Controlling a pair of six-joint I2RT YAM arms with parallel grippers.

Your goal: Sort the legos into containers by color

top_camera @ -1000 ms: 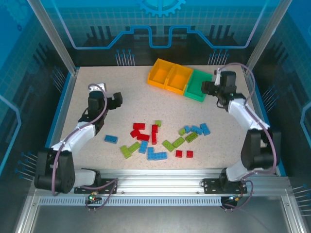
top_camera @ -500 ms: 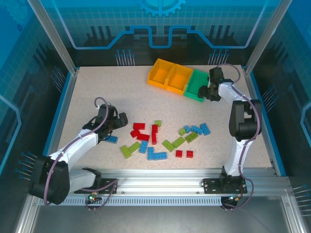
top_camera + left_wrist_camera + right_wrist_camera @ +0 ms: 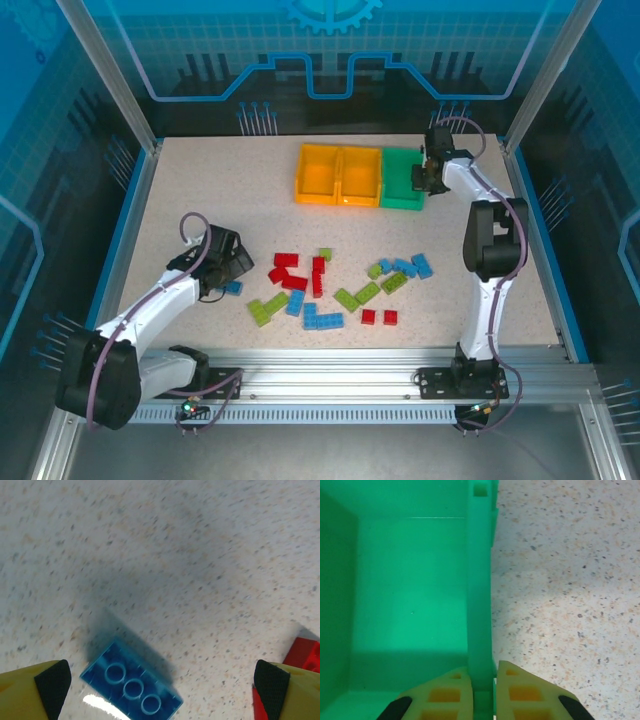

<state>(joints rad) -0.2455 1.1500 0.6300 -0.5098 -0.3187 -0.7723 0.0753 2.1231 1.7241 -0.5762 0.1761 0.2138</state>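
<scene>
left end effector point(image 3: 162, 682) is spread wide open, hanging low over the table point(image 3: 200, 555) with one blue brick point(image 3: 131, 686) between its fingers point(image 3: 52, 680). in the left wrist view the brick isn't centred. it sits off toward 9 o'clock, close to that finger and well clear of the 3 o'clock one. its long axis runs roughly 10 to 4 o'clock, so it's skewed against the 9-to-3 line the fingers would close along. a red brick point(image 3: 305, 655) pokes in just beside the 3 o'clock finger. my guess: a small shift toward 9 plus a bit of wrist twist would give a cleaner pinch across its narrow width, otherwise the brick likely spins when squeezed.

right end effector point(image 3: 482, 700) is closed tight, pinching the green bin point(image 3: 410, 605) by its side wall, one finger inside and one outside. from above, that bin is the 3 o'clock end of the row, with two orange bins point(image 3: 340, 175) beside it, up at the table's 12 to 1 o'clock. the rest of the legos point(image 3: 318, 278) lie loose mid-table, and the blue one is the outlier at their 9 o'clock, so the left arm is clearly the nearer one.
</scene>
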